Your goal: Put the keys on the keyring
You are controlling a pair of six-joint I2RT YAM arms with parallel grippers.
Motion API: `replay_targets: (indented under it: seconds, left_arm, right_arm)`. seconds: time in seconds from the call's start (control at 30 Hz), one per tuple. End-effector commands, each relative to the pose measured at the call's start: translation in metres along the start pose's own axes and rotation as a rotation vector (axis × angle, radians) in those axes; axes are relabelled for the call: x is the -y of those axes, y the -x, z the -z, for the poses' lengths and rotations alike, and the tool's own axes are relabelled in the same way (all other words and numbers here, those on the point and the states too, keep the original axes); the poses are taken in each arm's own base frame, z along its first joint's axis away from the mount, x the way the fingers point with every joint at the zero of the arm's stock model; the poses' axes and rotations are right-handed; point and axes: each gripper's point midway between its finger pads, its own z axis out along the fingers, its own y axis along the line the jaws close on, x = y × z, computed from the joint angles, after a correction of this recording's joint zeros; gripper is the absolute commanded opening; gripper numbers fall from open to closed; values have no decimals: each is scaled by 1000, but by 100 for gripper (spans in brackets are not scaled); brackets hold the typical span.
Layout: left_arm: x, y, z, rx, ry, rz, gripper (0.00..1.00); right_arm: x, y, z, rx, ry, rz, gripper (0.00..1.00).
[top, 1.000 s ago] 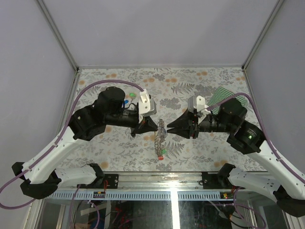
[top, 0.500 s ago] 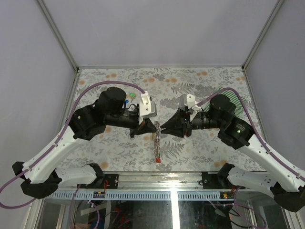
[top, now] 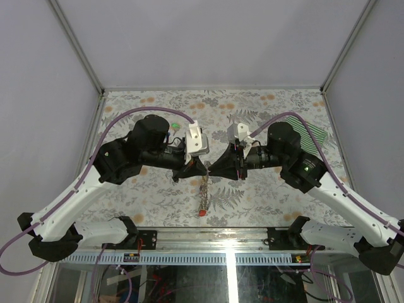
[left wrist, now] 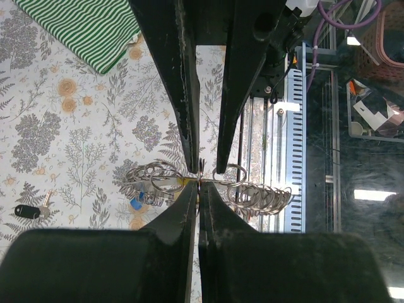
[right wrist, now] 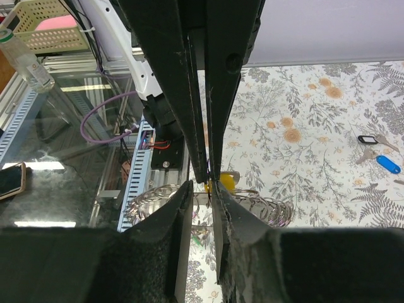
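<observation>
My left gripper [top: 202,169] [left wrist: 199,183] is shut on a thin dark metal edge, the keyring [left wrist: 201,168] seen edge-on. A bunch of silver split rings [left wrist: 158,180] hangs from it over the table [top: 204,192], with a red key [top: 202,213] at the bottom and a yellow key head [right wrist: 225,183] among the rings. My right gripper [top: 211,170] [right wrist: 211,184] meets the left tip to tip, jaws a narrow gap apart around the same edge. A black key [left wrist: 28,211] [right wrist: 366,139] and a blue key [right wrist: 386,164] lie on the table.
A green striped cloth [top: 309,129] [left wrist: 88,25] lies at the back right. A green key [top: 175,126] lies behind the left arm. The slotted metal rail [top: 227,257] runs along the table's near edge, below the hanging rings.
My right gripper has moved left across the table until its tips meet the left gripper. The hanging bunch of rings has shifted slightly left. The left arm has barely moved.
</observation>
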Motion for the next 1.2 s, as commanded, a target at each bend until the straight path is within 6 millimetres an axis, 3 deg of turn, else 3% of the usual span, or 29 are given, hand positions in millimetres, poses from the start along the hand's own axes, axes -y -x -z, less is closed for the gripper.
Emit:
replay_targets:
  seconds: [0.0,0.23,0.5,0.63,0.77,0.87,1.17]
  left_arm:
    - [-3,29,8,84,23,-71,0]
    - [-3,30,8,86,23,-71,0]
    - [-4,31,7,86,24,-68,0]
    - [-4,35,11,111,39,-73,1]
    - [1,43,17,181,48,-96,16]
    - [4,51,24,263,63,-129,23]
    - [21,58,33,442,39,-181,27]
  right_arm:
    - [1,5,-4,12,17,29,25]
    - [3,-1,-5,-5,14,25,23]
    - [0,3,-5,8,30,26,1]
    - [-5,8,-2,26,35,31,0]
    - [-13,25,7,93,24,65,0]
    - [-20,35,12,129,31,83,0]
    - [-35,58,24,201,46,120,0]
